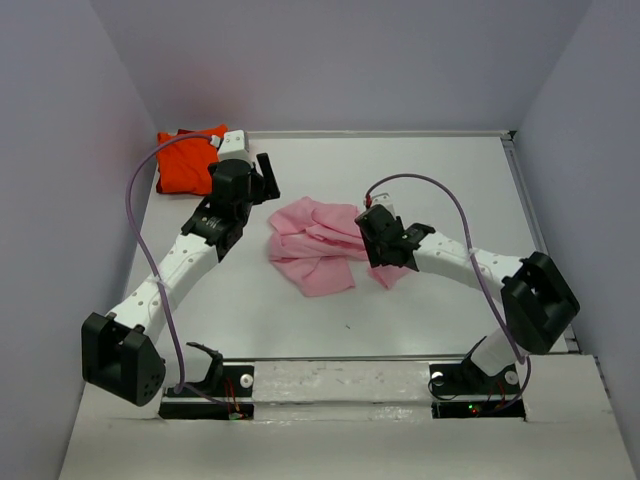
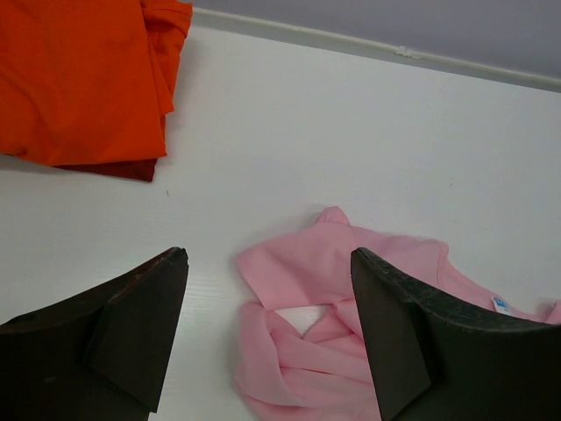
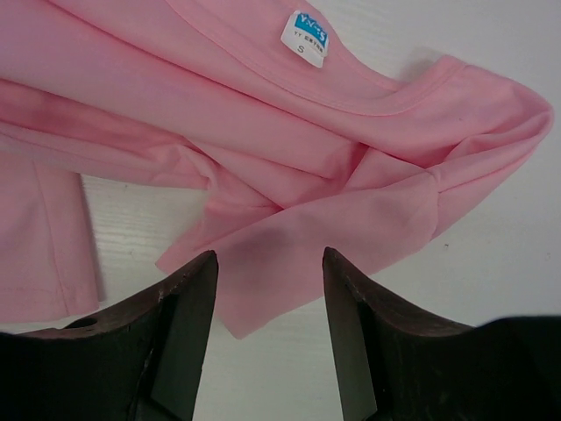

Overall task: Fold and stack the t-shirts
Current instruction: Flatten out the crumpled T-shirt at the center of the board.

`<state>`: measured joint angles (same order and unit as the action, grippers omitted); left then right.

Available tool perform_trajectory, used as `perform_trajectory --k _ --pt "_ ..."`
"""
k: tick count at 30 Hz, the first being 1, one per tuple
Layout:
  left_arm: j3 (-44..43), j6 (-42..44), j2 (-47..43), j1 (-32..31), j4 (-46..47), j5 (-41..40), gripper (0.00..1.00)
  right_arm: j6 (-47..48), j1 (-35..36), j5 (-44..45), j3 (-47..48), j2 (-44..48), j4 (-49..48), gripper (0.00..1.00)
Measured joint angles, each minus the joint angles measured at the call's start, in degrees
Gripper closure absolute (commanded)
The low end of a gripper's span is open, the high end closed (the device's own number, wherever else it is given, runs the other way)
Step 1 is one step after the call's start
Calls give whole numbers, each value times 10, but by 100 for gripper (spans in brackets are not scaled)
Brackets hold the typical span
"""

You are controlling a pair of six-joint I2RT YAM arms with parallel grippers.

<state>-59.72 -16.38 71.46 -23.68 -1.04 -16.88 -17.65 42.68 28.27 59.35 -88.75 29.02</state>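
Observation:
The bright orange-red t-shirt (image 1: 185, 160) lies folded at the table's far left corner; it also shows in the left wrist view (image 2: 79, 79). The light pink t-shirt (image 1: 315, 245) lies crumpled mid-table. My left gripper (image 1: 264, 182) is open and empty, between the two shirts, with the pink shirt's far edge (image 2: 324, 263) below its jaws (image 2: 267, 263). My right gripper (image 1: 376, 250) is open over the pink shirt's right side. A loose corner of pink cloth (image 3: 263, 123) lies between its jaws (image 3: 270, 263), not gripped. A white size label (image 3: 305, 35) shows at the collar.
Grey enclosure walls stand on the left, back and right. A raised white rail (image 1: 380, 133) runs along the table's back edge, and another (image 1: 530, 220) along its right side. Both arm bases (image 1: 210, 385) sit at the near edge.

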Motion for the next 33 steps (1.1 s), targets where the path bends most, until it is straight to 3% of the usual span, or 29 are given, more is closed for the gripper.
perform_trajectory --k 22,25,30,33 --pt "0 0 0 -3 0 0 16 -37 39 -25 -3 -48 -27 47" --pt "0 0 0 -3 0 0 16 -38 39 -24 -3 -48 -27 52" --pt "0 0 0 -3 0 0 16 -40 39 -21 -3 -52 -27 72" --pt "0 0 0 -3 0 -1 16 -43 39 -21 -5 -56 -28 74"
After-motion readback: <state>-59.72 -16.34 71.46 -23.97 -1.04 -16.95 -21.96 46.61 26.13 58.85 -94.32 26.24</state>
